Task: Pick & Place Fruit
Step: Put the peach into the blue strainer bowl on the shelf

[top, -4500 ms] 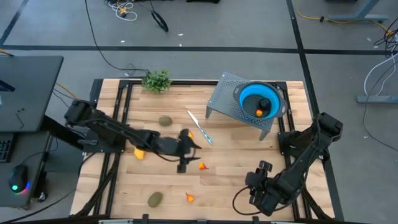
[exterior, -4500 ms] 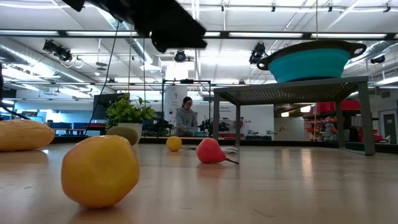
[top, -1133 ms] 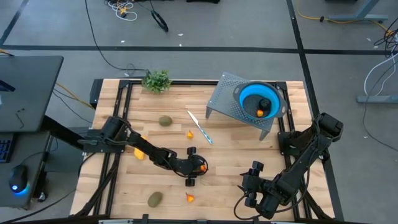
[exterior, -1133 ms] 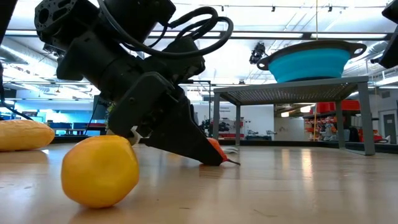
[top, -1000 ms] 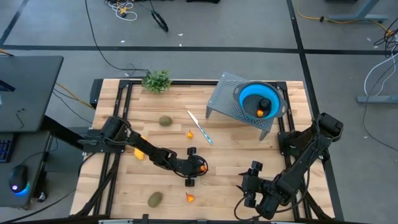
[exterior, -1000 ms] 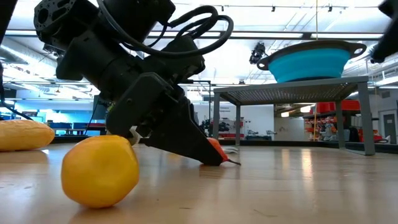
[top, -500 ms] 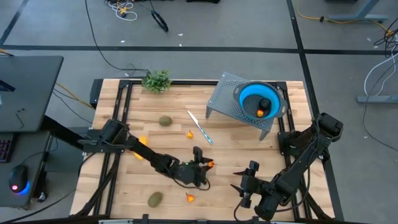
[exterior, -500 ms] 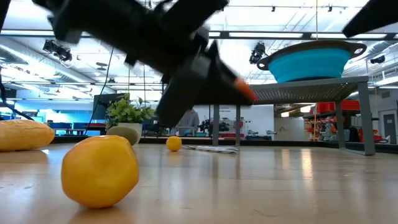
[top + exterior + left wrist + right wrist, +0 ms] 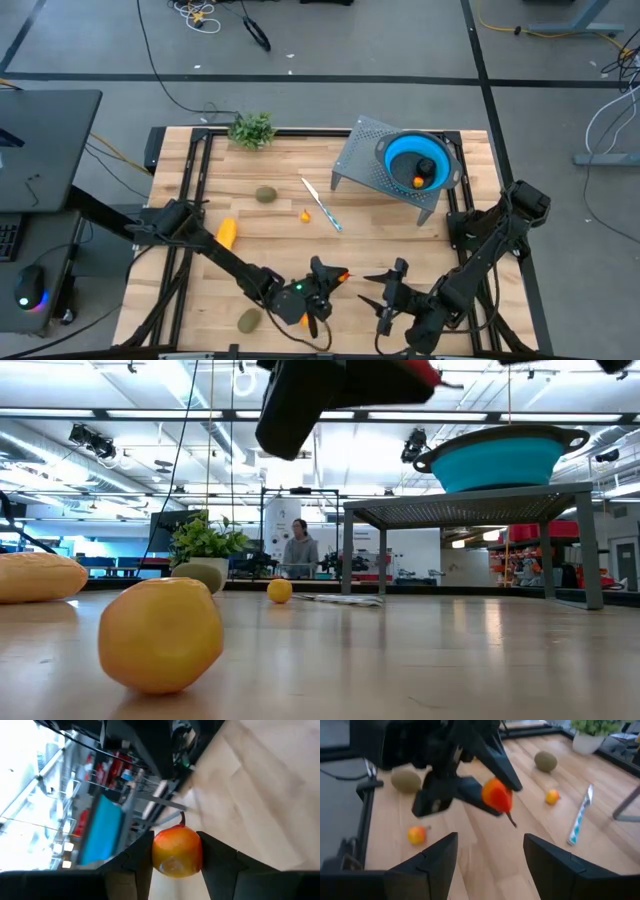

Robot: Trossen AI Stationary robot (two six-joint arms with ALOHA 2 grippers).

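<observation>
The left gripper point(image 9: 338, 275) is up off the table at the near edge, and it has a tiny orange-red fruit point(image 9: 177, 851) pinched between its two fingers point(image 9: 132, 860), stem poking out past the tips; from the right wrist view the same fruit point(image 9: 496, 794) shows clamped at the end of those dark fingers, well clear of the wood. Facing it, just beside and to its right, the right gripper point(image 9: 378, 287) hovers with its fingers point(image 9: 437, 857) spread wide and nothing between them. Down at table height the lifted fruit point(image 9: 418, 372) sits at the very top of the shot, above the level of the blue bowl point(image 9: 503, 456) on its grey perforated stand point(image 9: 480, 510). From above, that bowl point(image 9: 418, 158) already has one small orange piece point(image 9: 417, 181) inside. Out on the wooden table point(image 9: 400, 235) the rest wait: the yellow oblong fruit point(image 9: 227, 233) on the left side, one olive-brown oval point(image 9: 265, 195) farther back, the other olive-brown oval point(image 9: 247, 321) at the near edge, and another tiny orange fruit point(image 9: 305, 214) just beside the blue-handled knife point(image 9: 322, 205). The leafy sprig point(image 9: 252, 129) stands at the far edge. A person point(image 9: 298, 550) shows in the room behind.
</observation>
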